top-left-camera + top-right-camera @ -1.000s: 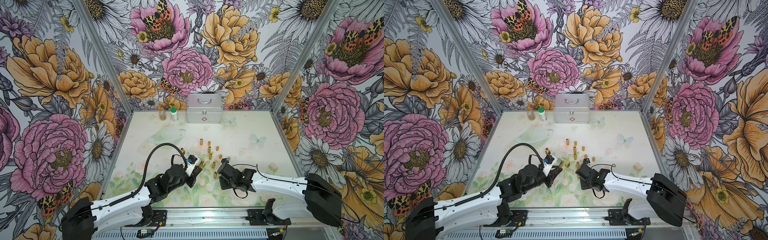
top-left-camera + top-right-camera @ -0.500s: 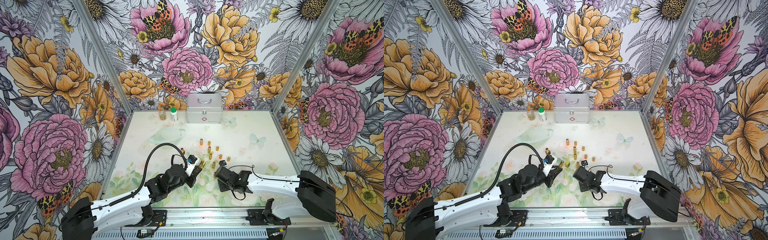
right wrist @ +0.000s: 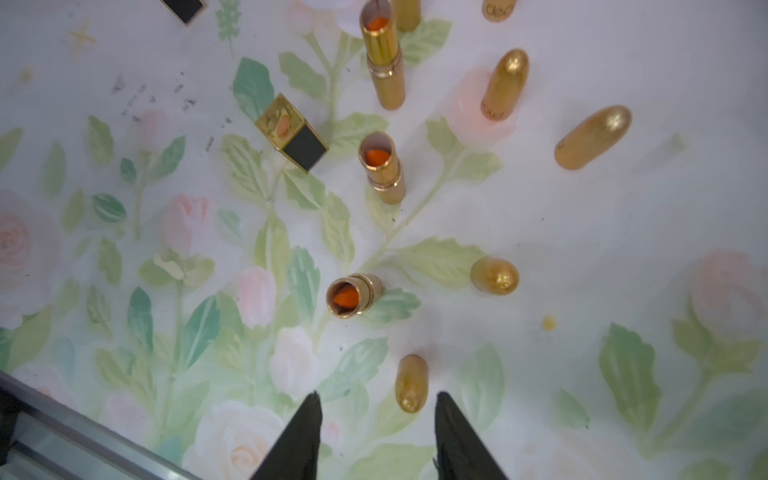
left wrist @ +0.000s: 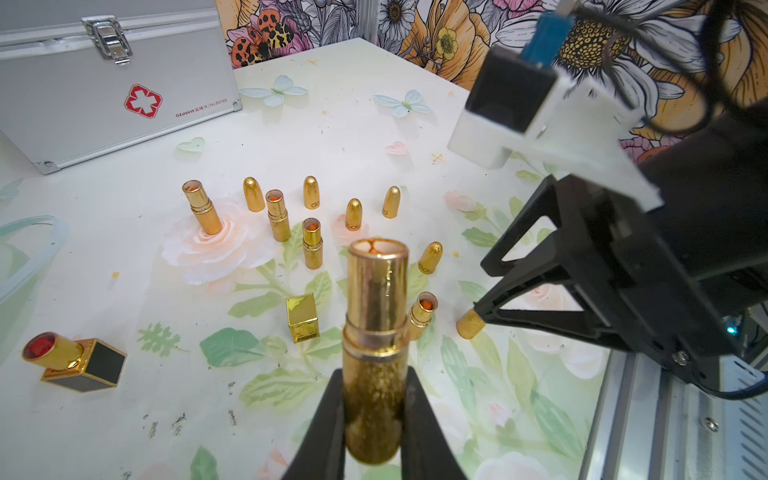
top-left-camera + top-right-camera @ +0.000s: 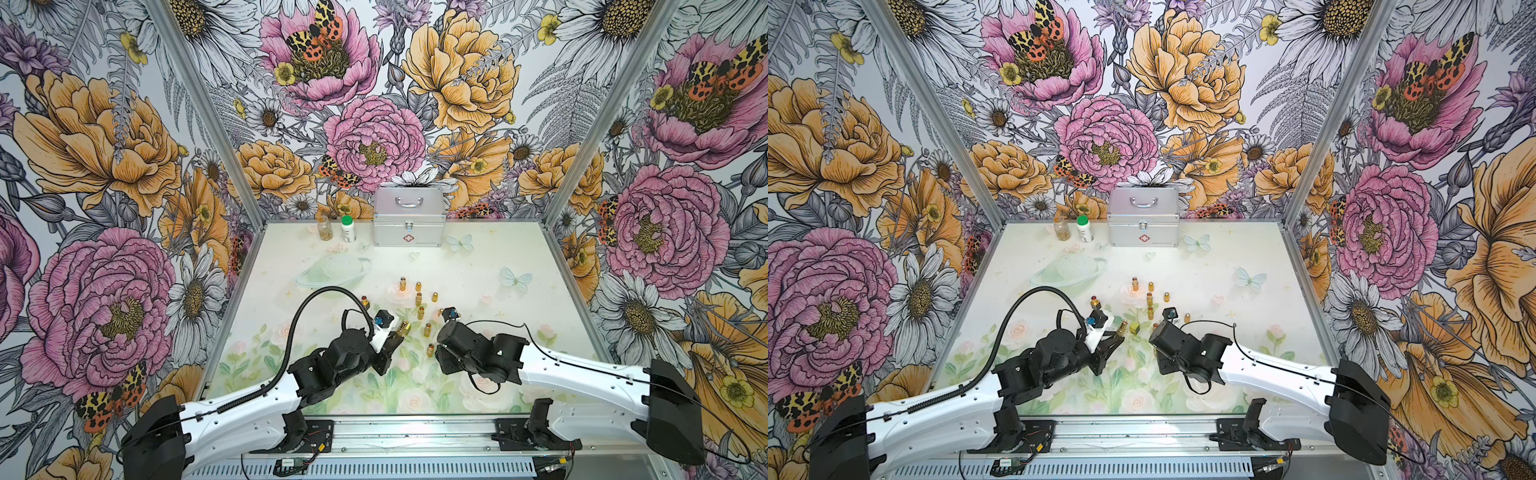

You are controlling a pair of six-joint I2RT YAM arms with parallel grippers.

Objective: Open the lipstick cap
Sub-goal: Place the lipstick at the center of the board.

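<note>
My left gripper (image 4: 374, 386) is shut on the glittery gold base of a lipstick (image 4: 376, 316). The tube points away from the wrist camera, uncapped, its open end showing. In both top views this lipstick (image 5: 403, 328) (image 5: 1122, 328) sticks out past the left gripper (image 5: 394, 340). The bullet-shaped gold cap (image 3: 411, 382) rests on the table just beyond my right gripper (image 3: 378, 397), which is open with nothing between its fingers. In the left wrist view the cap (image 4: 469, 324) sits at the tip of the right gripper (image 4: 480, 289).
Several uncapped gold lipsticks (image 4: 277, 216) and loose gold caps (image 4: 353, 214) stand mid-table. A square black-and-gold lipstick (image 4: 75, 361) lies to the left, and its gold cap (image 4: 302, 318) is nearer the middle. A silver first-aid case (image 5: 409, 222) and two bottles (image 5: 348, 228) stand at the back wall.
My right gripper has opened and let go of the gold cap, which now rests on the table. The left gripper has kept still with the lipstick.
</note>
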